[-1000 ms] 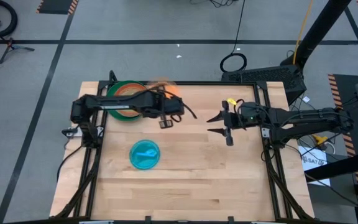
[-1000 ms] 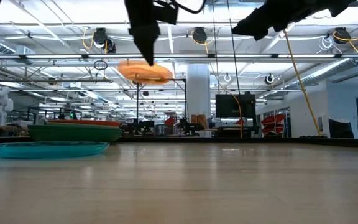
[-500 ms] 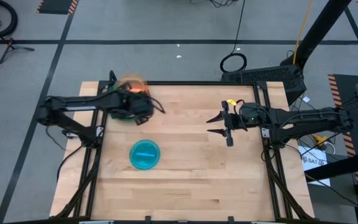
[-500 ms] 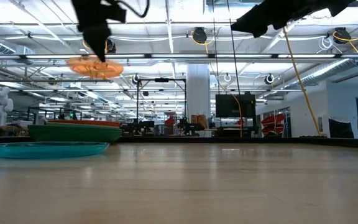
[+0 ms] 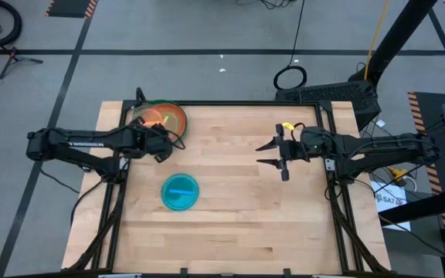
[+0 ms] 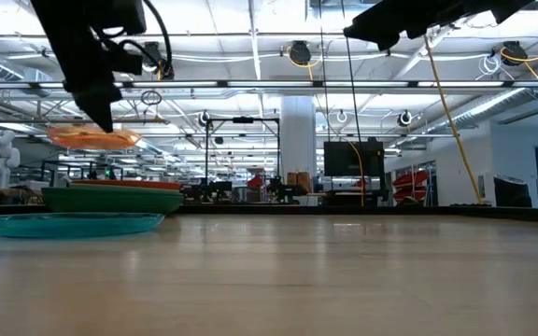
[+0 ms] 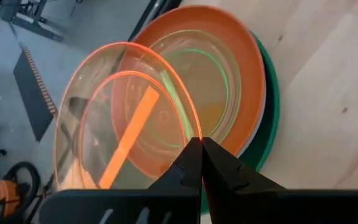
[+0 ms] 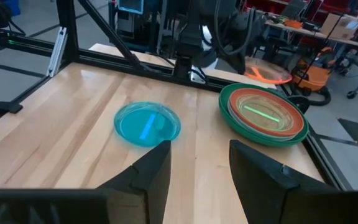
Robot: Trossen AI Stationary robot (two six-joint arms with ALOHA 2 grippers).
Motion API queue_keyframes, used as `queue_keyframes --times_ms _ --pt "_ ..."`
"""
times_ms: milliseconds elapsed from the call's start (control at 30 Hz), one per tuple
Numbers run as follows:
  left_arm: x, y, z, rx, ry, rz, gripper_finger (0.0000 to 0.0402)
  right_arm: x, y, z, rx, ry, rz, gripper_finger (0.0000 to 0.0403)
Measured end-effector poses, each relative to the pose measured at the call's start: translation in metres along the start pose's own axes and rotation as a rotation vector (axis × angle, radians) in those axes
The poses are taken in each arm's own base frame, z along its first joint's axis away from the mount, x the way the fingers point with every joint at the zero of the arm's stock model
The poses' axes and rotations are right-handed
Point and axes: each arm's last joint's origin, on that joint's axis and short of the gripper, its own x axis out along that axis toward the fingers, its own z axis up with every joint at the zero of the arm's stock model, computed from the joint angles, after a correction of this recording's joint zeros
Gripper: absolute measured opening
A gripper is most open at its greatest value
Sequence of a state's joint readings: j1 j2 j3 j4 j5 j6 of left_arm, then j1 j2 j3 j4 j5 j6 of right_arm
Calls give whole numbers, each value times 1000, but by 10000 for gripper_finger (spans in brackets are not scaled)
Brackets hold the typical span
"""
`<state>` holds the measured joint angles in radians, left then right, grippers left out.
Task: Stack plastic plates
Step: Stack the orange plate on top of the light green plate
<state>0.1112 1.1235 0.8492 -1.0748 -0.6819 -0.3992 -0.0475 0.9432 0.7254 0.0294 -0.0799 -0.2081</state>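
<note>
My left gripper [image 5: 159,143] is shut on a translucent orange plate [image 7: 126,124], which hangs just above the stack of plates [image 5: 168,120] at the table's far left. The stack [image 7: 229,81] has a dark green plate at the bottom, a red-orange one above it and a lime green small plate lying in it. A cyan blue plate [image 5: 180,191] lies flat on the table, nearer than the stack. My right gripper [image 5: 273,154] is open and empty, raised over the table's right half. My left gripper pinches the orange plate's rim [image 7: 194,134] between its two shut fingers, on the plate's near side. The fingers slant down from above and from the near side. The plate [image 6: 92,138] hangs roughly level, clear of the stack [image 6: 110,198].
Bare wood fills the table's middle, right and near parts. A black frame rail [image 5: 238,103] runs along the far edge close behind the stack. The cyan plate also shows in the right wrist view [image 8: 148,123].
My left gripper has gone toward the table's left edge and then down, carrying the orange plate from the right of the stack to just above it. The plate stays lifted clear and roughly level.
</note>
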Motion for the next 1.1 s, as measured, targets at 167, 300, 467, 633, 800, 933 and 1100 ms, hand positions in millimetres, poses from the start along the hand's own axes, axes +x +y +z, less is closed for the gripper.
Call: queue_keyframes --times_ms 167,300,467,633,800,933,1100 --pt "10 -8 -2 -6 -44 -18 5 0 0 0 -6 0 0 154" --pt "16 -10 -2 -3 -58 -18 5 0 0 0 -13 0 0 154" --pt "23 -5 -3 -31 -28 4 5 0 0 0 -17 -1 -1 154" --pt "30 -4 2 -115 -64 -27 5 0 0 0 -17 0 -1 154" --pt "36 1 12 -211 -106 -57 5 0 0 0 -17 1 0 154" --pt "42 9 12 -242 -85 -28 11 0 0 0 -17 4 0 154" --pt "45 15 13 -242 -75 -7 45 0 0 0 -21 4 0 154"
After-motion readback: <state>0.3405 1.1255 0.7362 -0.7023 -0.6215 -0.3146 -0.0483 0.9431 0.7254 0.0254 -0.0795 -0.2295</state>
